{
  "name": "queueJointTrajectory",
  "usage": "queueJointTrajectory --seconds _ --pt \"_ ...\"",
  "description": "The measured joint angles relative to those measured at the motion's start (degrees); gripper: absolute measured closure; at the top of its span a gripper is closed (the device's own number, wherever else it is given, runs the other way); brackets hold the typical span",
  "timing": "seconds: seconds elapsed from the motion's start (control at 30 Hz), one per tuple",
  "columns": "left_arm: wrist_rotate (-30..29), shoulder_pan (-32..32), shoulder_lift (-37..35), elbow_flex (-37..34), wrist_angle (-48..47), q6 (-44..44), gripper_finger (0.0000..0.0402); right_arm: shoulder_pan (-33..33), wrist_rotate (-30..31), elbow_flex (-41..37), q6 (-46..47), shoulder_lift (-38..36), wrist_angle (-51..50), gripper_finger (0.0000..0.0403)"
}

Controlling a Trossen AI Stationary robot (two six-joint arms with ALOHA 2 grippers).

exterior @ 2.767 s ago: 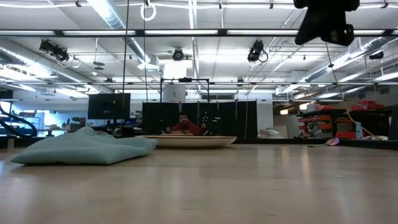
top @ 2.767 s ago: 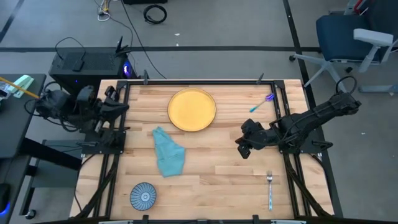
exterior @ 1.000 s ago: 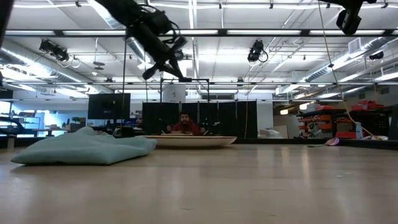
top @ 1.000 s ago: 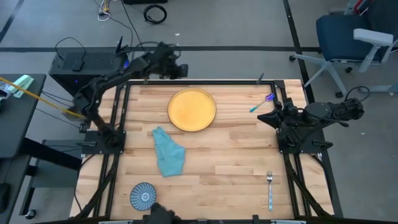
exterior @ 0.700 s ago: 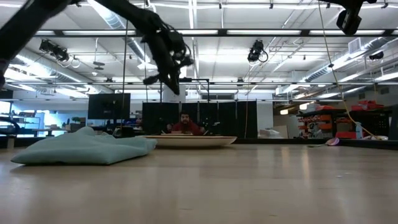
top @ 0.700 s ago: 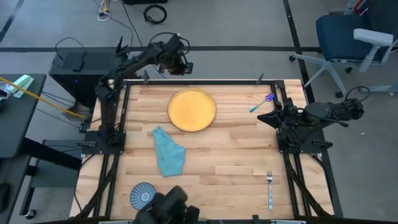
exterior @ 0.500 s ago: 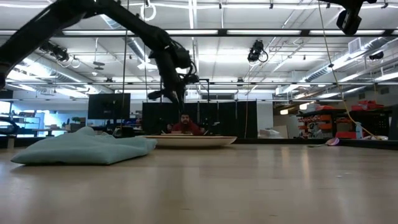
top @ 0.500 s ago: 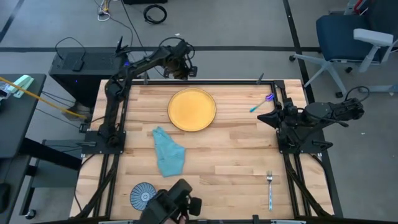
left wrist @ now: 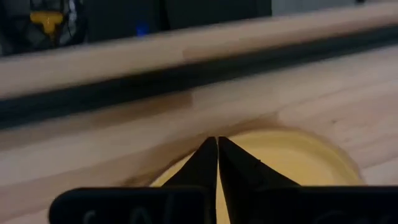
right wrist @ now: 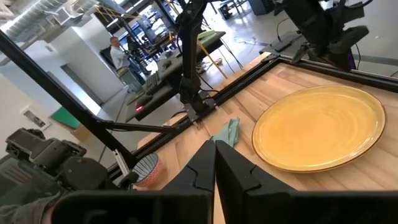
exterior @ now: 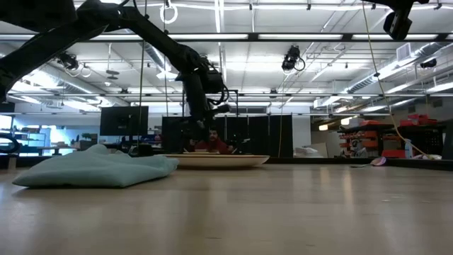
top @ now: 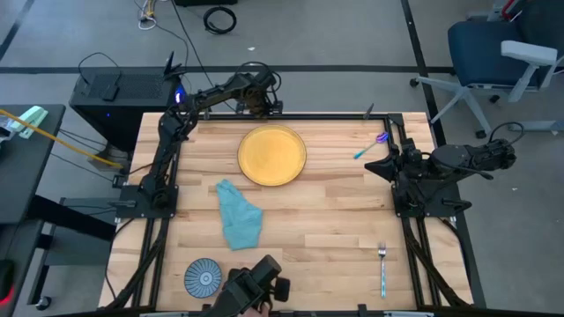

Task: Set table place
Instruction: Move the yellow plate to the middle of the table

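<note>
A yellow plate lies flat on the far middle of the plank table. It also shows in the left wrist view and the right wrist view. My left gripper is shut and empty. It hangs in the air over the table's far edge, just above the plate's far rim, and shows in the low view. My right gripper is shut and empty. It waits on its folded arm at the table's right edge.
A crumpled teal cloth lies left of centre. A blue patterned bowl stands at the near left. A fork lies at the near right, and a blue-and-purple spoon at the far right. A dark device reaches in over the near edge.
My left gripper has swung toward the table's right along the far edge. It has also come down toward the plate's far rim, staying shut. A dark device has come up into view at the near edge beside the bowl.
</note>
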Motion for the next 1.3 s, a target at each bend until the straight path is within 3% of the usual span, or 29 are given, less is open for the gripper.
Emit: queueJointTrajectory --seconds 0.43,0.63,0.9,1.3 --pt "-1.81 -0.22 0.36 -0.02 -0.17 -3.48 0.0394 0.0 0.02 0.02 -0.04 0.02 -0.07 0.0386" --pt "0.43 -1.55 1.97 -0.04 -0.66 -6.18 0.0378 0.0 0.02 0.02 -0.04 0.02 -0.19 0.0386" --pt "1.39 -2.15 4.06 -0.02 -0.23 -6.41 0.0396 0.01 0.02 0.04 -0.04 0.04 -0.7 0.0386" --pt "3.24 -2.08 4.35 3.08 2.1 -7.18 0.0375 0.01 0.01 0.04 -0.04 0.07 -1.37 0.0386"
